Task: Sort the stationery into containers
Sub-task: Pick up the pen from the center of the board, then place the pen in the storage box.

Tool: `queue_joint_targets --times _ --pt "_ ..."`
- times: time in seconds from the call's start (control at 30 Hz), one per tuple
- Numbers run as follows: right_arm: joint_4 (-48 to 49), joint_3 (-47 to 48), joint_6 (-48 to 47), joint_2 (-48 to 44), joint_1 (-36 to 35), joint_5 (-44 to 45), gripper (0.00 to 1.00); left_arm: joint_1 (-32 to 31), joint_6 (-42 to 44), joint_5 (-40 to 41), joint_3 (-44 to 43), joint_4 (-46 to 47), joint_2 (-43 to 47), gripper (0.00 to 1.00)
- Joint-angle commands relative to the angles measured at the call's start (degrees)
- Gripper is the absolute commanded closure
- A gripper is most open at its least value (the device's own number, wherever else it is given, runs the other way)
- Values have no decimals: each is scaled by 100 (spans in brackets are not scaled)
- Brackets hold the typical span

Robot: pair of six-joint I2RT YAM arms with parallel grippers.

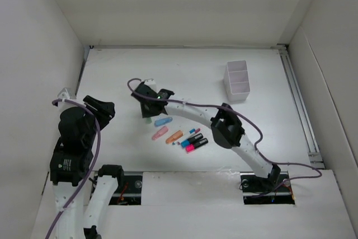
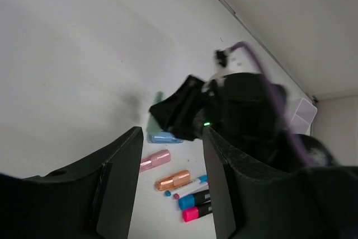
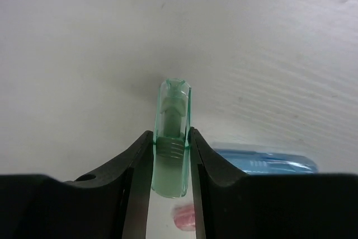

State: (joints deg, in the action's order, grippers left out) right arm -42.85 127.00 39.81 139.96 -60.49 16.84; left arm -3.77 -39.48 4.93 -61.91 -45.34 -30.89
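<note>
Stationery piece (image 3: 173, 104), green, clamped in right pincer (image 3: 172, 139); left pincer (image 2: 170, 137) stands apart.

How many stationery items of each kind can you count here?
Stubby pieces: 4 (green piece, blue piece, pink piece, orange piece)
Pens: 2
Markers: 2 (blue marker, pink marker)
Total: 8

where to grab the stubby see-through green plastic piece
Grip the green piece across its ribbed middle, from above: it has straight, parallel long sides. The right pincer is shut there, beside the pale blue plastic piece.
</note>
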Motion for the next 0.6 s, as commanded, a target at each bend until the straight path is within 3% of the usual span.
queue_joint_targets --times 0.0,0.23,0.4,0.57 --pt "540 -113 246 -1452 774 74 91 -10 29 -412 328 534 13 56" --pt "1200 -1748 440 -3220 2847 469 91 -10 90 -1371 1346 1413 -180 54" --pt "1147 -1828 668 -3291 4218 793 92 -62 213 -1635 1822 1747 -180 46" --pt "929 -1468 800 -2729 4765 1145 93 -62 327 -1688 2069 1801 -180 45"
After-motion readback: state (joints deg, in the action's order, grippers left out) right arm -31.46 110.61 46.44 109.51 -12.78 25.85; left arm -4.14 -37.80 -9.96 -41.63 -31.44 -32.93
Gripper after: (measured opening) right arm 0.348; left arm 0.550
